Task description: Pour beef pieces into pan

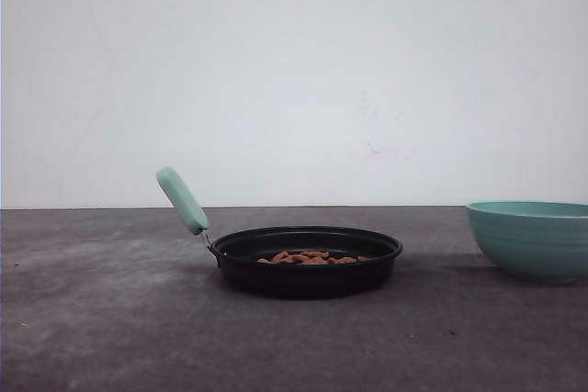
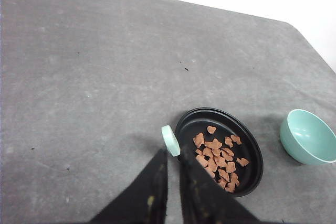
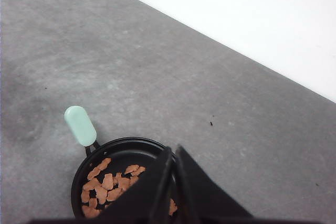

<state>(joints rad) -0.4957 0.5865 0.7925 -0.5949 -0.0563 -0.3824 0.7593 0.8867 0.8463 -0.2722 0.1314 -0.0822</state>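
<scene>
Now | beef pieces in pan | no writing legible

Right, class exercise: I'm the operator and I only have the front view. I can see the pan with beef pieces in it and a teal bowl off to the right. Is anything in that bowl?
Observer: No. The left wrist view looks down into the bowl, and it is empty.
Operator: Did any beef land outside the pan?
Observer: None that I can see on the table. The beef pieces lie scattered flat across the floor of the pan.
Operator: And the grippers?
Observer: The left gripper hangs over the handle side of the pan and the right gripper over its rim. Both have their fingers nearly together with nothing between them.
</scene>
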